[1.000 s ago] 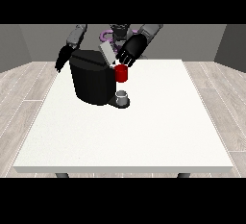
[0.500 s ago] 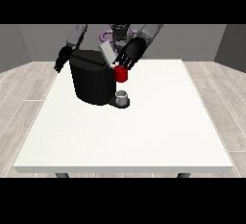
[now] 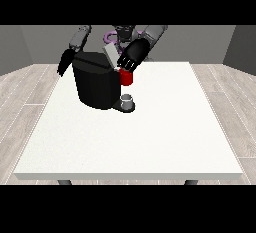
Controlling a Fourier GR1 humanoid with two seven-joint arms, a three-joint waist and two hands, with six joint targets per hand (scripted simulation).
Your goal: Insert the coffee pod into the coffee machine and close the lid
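Front view, upper middle: hand at the view's right hangs over the machine and red thing; its grip I cannot tell. Other hand hangs behind, fingers straight.

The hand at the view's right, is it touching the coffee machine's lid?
Cannot tell. In the front view that hand overlaps the raised grey lid of the coffee machine, but neither contact nor a gap shows plainly.

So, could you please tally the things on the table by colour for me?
Black: 1, the coffee machine.
Red: 1, a red thing at the machine.
Grey: 1, a small grey thing on the machine's base; I cannot tell it for the pod.
Total: 3.
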